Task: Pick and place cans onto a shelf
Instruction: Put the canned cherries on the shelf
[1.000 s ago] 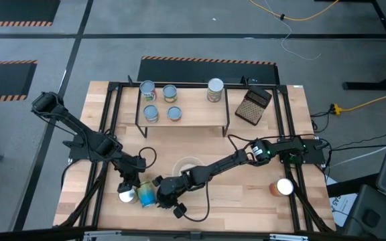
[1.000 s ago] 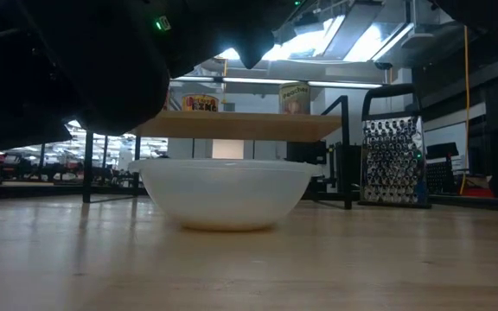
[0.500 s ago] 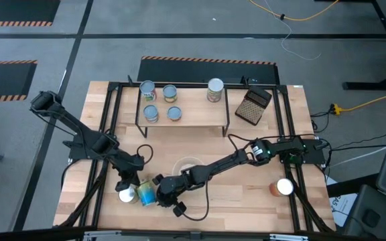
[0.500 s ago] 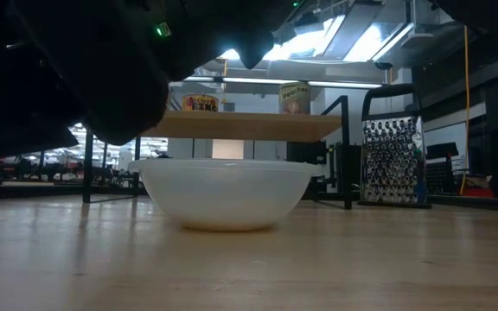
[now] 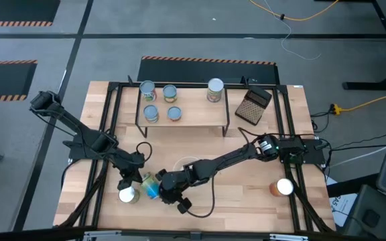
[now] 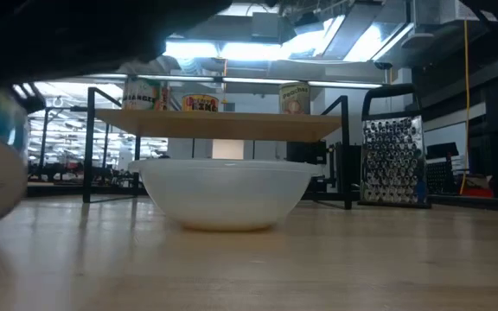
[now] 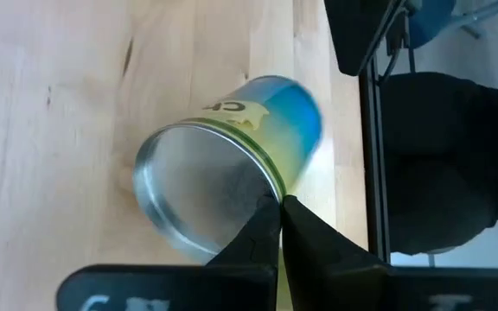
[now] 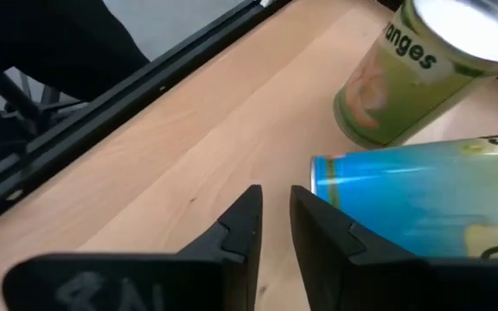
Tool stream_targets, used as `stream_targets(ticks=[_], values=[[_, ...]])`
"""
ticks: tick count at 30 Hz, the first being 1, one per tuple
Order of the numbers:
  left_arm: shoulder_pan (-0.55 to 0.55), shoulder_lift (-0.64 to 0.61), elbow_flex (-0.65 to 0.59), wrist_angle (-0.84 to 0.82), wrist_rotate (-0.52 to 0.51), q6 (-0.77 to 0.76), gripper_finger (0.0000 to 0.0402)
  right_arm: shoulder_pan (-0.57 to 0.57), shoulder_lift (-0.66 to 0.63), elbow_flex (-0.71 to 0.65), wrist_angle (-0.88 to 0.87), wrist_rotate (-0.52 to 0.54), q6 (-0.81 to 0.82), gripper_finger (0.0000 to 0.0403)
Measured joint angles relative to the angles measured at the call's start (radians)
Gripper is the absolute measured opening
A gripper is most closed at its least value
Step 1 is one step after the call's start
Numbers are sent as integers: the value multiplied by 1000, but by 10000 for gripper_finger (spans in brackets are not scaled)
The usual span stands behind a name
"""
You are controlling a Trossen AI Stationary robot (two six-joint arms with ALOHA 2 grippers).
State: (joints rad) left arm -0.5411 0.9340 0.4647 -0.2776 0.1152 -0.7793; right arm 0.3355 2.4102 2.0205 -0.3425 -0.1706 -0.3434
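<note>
A blue-green labelled can (image 5: 151, 188) is held tilted above the table near the front left; it also shows in the left wrist view (image 7: 232, 164) and the right wrist view (image 8: 422, 207). A green-labelled can (image 5: 127, 195) stands upright beside it, toward the table's left; it also shows in the right wrist view (image 8: 413, 69). My left gripper (image 7: 279, 203) is shut, its tips at the blue can. My right gripper (image 8: 275, 203) is just right of the blue can, its fingers a narrow gap apart with nothing between them. The wooden shelf (image 5: 196, 115) at the back holds several upright cans. My left gripper's shut fingertips (image 7: 273, 212) pinch the blue can by the rim of its silver end (image 7: 271, 186), coming slanting down from the table's left. The can hangs tipped above the table. Whether my right gripper touches the can's end (image 8: 318, 173), I cannot tell.
A clear bowl (image 5: 187, 166) stands between the cans and the shelf. A dark grater block (image 5: 253, 106) stands right of the shelf. An orange can with a white top (image 5: 283, 187) stands at the front right. Black frame rails run along the table's sides.
The blue can has shifted a little toward the far edge, away from the green can. My right gripper has moved with it toward the far edge, and the arm has risen to the top left of the low view.
</note>
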Motion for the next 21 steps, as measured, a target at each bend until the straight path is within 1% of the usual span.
stream_targets(ticks=[5, 7, 10, 13, 15, 18, 21], values=[[0, 1, 59, -33, -15, 3, 1, 0, -68, 0, -135, 4, 3, 67], [0, 1, 89, -59, -30, 4, 1, 1, -97, 0, -201, 21, 8, 67], [0, 0, 144, -116, -41, 4, 1, 2, -144, 0, -305, 74, 26, 67], [0, 0, 215, -223, -68, 13, 1, 3, -194, 0, -399, 154, 30, 67], [0, 1, 275, -314, -95, 32, 1, 3, -217, 0, -433, 210, 51, 67], [0, 2, 368, -440, -148, 56, 1, 3, -237, 0, -463, 291, 78, 67], [0, 2, 443, -538, -204, 57, 1, 3, -241, 0, -458, 327, 77, 67]])
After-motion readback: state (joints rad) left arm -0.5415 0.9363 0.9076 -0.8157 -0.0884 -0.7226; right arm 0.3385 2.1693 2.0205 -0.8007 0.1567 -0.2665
